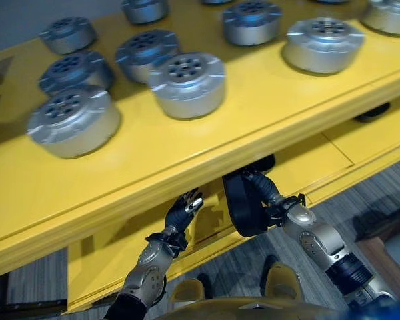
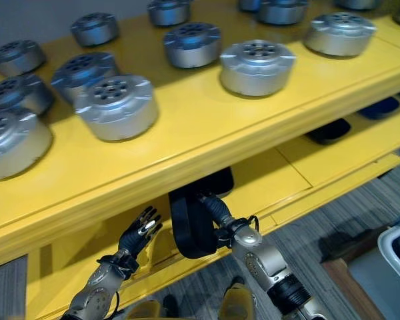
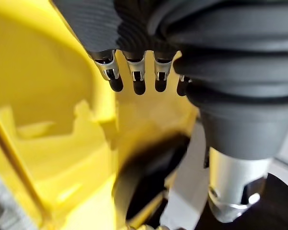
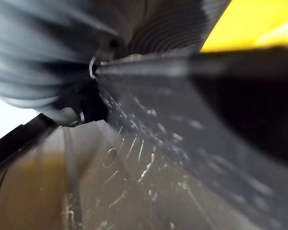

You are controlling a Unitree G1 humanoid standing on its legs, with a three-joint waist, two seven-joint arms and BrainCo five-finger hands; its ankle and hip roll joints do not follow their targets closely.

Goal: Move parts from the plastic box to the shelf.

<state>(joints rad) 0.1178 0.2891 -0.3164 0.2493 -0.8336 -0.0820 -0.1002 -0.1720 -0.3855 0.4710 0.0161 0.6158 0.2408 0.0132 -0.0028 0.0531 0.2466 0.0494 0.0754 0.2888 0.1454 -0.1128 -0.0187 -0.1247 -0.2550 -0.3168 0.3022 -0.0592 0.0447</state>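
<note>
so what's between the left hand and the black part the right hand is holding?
Nothing: in the left eye view, only a bare strip of the yellow lower shelf separates the left hand from the black part.

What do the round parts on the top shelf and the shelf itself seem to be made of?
The round parts look like machined metal: silver-grey with a soft sheen and drilled holes. The shelf has a smooth, glossy yellow coat, probably painted metal, though wood cannot be ruled out.

Bright overhead light; silver parts (image 1: 187, 83) throw soft shadows on the yellow shelf (image 1: 267, 107). Lower tier dim. Right wrist view heavily blurred.
</note>
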